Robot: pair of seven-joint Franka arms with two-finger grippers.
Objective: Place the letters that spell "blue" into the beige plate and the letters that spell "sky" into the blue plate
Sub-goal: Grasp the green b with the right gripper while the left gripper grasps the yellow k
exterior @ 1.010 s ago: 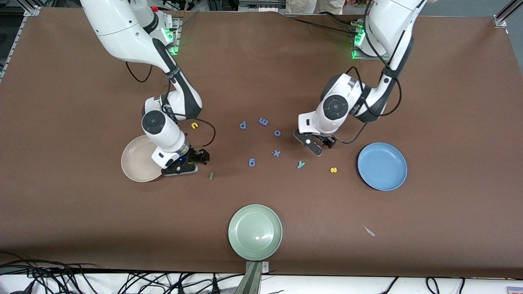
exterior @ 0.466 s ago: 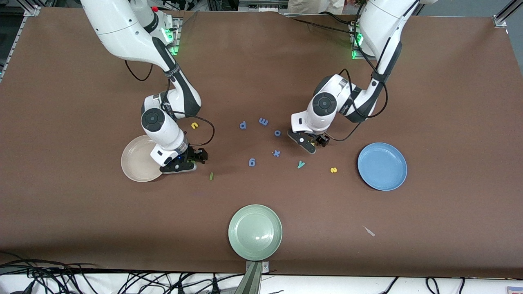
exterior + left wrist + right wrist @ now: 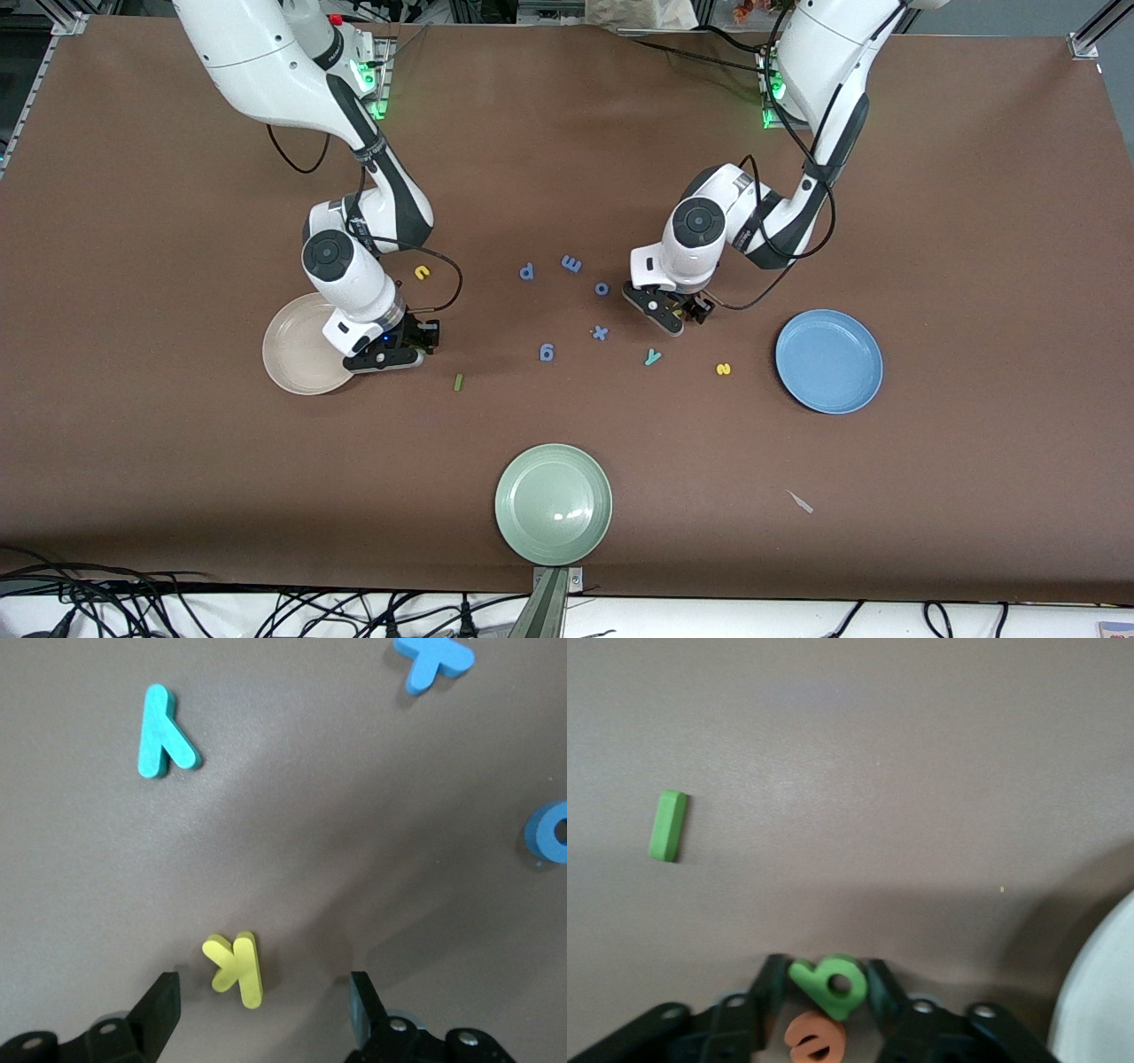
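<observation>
The green b sits between the narrow fingers of the right tool, beside the beige plate; the orange e touches it and could be dragged along. The left tool stands wide around the yellow k, which may slip. Blue x and teal y lie near.

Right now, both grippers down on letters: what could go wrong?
1. The right gripper pinches the green foam b with the orange foam e touching it; the e may get dragged or lifted too.
2. The left gripper stands open around the yellow foam k, which sits nearer one finger; closing could twist it loose.
</observation>
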